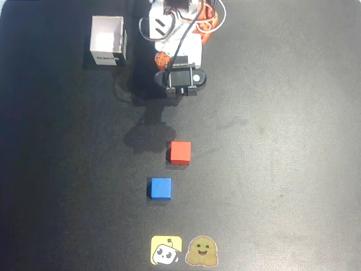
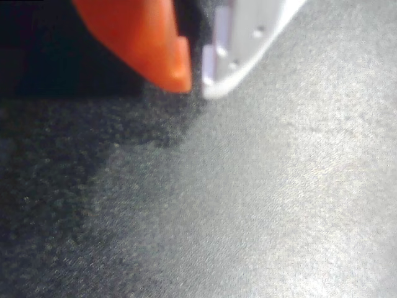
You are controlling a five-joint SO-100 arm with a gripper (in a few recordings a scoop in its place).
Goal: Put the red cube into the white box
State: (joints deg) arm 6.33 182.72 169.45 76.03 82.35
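As the overhead view looks straight down on a dark tabletop, the scene reads so:
Arm: folded near the top edge, white and orange parts, a black camera block at its front end.
Tool: in the wrist view an orange finger and a white finger meet almost tip to tip, only a thin dark slit between them; nothing is held, and they hang over bare tabletop.
Red cube: flat on the tabletop near the middle, well below the arm in the overhead view, apart from everything.
Blue cube: just below and slightly left of the red cube, not touching it.
White box: top left, left of the arm, open side up, its inside bare, a dark label on its lower wall.
Stickers: a yellow one and a brown smiling one, side by side at the bottom edge.
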